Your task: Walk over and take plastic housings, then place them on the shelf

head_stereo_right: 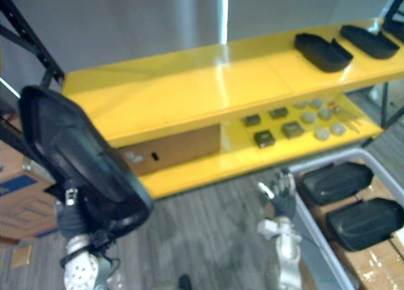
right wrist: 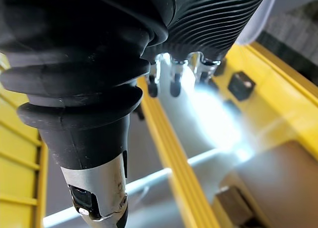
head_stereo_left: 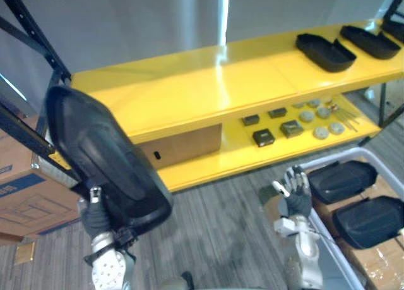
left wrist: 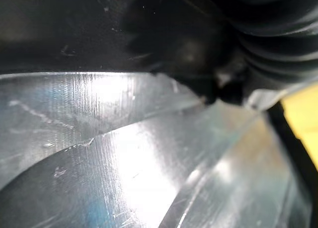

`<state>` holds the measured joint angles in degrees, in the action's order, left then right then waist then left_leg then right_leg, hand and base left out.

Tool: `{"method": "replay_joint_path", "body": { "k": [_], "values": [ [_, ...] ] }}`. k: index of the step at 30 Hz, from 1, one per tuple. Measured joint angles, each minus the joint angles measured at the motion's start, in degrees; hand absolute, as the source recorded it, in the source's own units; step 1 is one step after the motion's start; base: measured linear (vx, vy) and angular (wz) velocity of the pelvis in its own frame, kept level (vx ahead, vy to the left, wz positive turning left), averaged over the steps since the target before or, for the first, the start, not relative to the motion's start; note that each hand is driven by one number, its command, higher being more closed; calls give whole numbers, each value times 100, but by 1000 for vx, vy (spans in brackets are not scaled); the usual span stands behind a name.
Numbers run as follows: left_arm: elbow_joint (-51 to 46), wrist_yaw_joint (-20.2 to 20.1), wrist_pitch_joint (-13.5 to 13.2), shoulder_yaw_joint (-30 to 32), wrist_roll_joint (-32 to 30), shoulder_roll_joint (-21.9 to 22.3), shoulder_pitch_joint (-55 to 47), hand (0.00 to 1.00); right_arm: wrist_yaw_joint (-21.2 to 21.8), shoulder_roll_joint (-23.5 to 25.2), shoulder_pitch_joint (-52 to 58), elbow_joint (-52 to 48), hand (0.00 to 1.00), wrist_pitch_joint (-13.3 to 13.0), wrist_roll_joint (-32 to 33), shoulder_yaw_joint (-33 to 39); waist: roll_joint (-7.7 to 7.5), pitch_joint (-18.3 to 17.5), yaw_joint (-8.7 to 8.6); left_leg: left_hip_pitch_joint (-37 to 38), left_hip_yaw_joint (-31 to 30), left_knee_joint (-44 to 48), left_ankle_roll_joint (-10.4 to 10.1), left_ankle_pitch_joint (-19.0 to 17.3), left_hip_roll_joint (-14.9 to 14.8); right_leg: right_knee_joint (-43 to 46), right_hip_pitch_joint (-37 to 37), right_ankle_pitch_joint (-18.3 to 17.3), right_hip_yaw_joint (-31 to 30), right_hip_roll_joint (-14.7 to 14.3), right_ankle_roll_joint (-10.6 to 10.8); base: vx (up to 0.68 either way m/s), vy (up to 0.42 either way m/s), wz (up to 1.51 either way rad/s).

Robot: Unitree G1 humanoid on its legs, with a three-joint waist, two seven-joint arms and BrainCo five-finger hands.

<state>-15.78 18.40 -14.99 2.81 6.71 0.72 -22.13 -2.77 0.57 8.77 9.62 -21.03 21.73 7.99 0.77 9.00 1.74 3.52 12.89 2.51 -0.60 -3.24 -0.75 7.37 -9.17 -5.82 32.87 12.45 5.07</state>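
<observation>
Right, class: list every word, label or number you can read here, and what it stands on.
Nothing is legible.
Blue print on the cardboard box: too blurred to read.
On the housing in the left hand: no lettering visible.
On the yellow shelf: none.

Your yellow shelf runs across the upper frame. Its top board carries black housings at the upper right, the left stretch bare. On the lower board you have a cardboard box at centre, then small dark square parts, round grey discs and what may be thin metal pins towards the right. On the grey carpet floor stand cardboard cartons at left and a pale bin at lower right.
</observation>
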Motion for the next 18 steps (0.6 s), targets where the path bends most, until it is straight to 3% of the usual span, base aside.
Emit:
{"method": "replay_joint_path", "body": {
  "k": [5, 11, 15, 18],
  "values": [
    [-2, -91, -3, -35, -49, -30, 14, 100, -105, 17, 34, -3, 0, -14, 0, 26, 19, -4, -14, 162, 0, -430, -39, 220, 14, 10, 7, 22, -63, -6, 4, -52, 13, 5],
    [-6, -159, -48, -73, -11, -50, 40, 100, -68, 5, 236, -3, 0, -8, -16, -128, 22, 51, -26, 241, 196, -502, -50, 234, 16, 235, 196, 35, -419, 39, 25, -51, 29, -18],
    [-6, -340, -55, -358, 30, -397, 438, 100, -44, 10, 446, -3, 0, 124, -30, -79, -13, 128, -148, 229, 159, -491, 29, 182, -12, 824, 608, 27, -1445, 36, -39, -41, 72, -4],
    [31, -299, -64, -425, 220, -505, 755, 100, 76, 15, 674, -54, 0, 140, -196, 90, 4, 276, -428, 223, -80, -490, -1, 203, -103, 1418, 877, 22, -2127, -93, -178, -27, 1, 28]
  ]
}}
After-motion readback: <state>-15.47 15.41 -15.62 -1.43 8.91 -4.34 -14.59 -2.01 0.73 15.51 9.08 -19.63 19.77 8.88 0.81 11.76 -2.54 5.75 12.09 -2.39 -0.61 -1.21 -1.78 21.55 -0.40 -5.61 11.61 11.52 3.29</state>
